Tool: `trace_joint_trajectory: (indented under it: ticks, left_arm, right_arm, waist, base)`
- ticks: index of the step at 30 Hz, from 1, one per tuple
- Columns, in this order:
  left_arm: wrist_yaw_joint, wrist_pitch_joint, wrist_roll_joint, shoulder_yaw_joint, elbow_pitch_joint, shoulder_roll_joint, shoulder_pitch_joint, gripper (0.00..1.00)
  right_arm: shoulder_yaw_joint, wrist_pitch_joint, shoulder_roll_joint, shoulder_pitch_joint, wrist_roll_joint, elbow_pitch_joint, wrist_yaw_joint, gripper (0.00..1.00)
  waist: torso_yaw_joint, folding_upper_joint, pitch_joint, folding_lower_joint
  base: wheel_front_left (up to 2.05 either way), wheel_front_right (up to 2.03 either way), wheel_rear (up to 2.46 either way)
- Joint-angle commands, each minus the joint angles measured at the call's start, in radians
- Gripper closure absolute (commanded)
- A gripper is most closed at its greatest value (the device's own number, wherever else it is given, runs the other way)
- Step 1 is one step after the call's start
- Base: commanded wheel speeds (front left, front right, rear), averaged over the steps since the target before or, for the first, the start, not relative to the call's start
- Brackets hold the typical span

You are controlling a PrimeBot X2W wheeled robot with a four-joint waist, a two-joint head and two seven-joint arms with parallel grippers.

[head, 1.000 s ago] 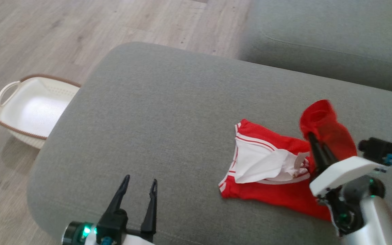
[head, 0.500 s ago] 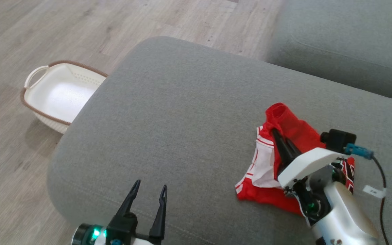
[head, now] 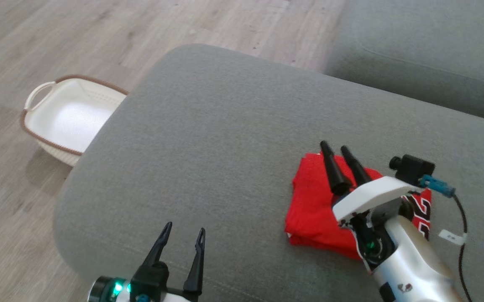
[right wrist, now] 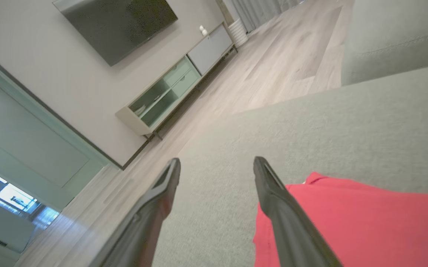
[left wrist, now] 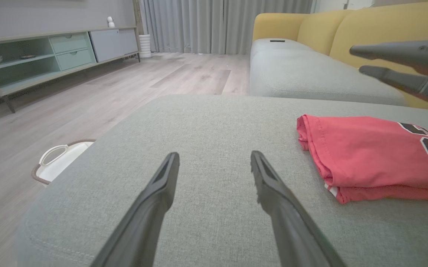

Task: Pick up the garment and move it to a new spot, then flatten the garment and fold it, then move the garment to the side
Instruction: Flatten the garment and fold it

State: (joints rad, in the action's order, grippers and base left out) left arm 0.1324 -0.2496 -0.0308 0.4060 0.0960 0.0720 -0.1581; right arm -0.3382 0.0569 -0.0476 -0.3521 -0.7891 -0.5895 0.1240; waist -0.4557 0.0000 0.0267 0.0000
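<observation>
The garment (head: 313, 205) is a red jersey with black and white lettering, lying folded and flat on the grey ottoman (head: 208, 138). It also shows in the left wrist view as the garment (left wrist: 366, 155) and in the right wrist view as the garment (right wrist: 355, 222). My right gripper (head: 335, 149) hovers open just above its far edge, holding nothing. That same right gripper (left wrist: 366, 59) appears at the upper right of the left wrist view. My left gripper (head: 183, 231) stands open over the ottoman's front edge, well left of the garment.
A white laundry basket (head: 63, 119) with a brown rim sits on the wooden floor left of the ottoman. A grey sofa seat (head: 426, 54) lies beyond it at the upper right. A low sideboard (left wrist: 50, 55) stands along the far wall.
My right gripper carried the red flap over leftward, laid it down and opened. The white inside is now covered and the garment lies folded. The camera view shifted as well.
</observation>
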Motion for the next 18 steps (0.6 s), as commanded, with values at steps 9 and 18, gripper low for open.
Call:
trace_joint_trajectory:
  ticks: [9,18]
  left_arm:
    - [0.017,-0.012,-0.016,-0.073,-0.040,-0.017,0.052,0.00]
    - [0.023,-0.012,-0.030,-0.143,-0.053,-0.010,0.037,0.00]
  right_arm:
    - [0.117,0.093,-0.009,-0.005,0.169,0.030,0.007,0.00]
    - [0.204,0.156,-0.061,0.140,0.320,0.096,0.007,0.00]
  waist:
    - [0.143,0.0000,0.002,0.0000]
    - [0.277,0.0000,0.030,0.0000]
  base:
    - [0.00,0.00,0.00]
    - [0.00,0.00,0.00]
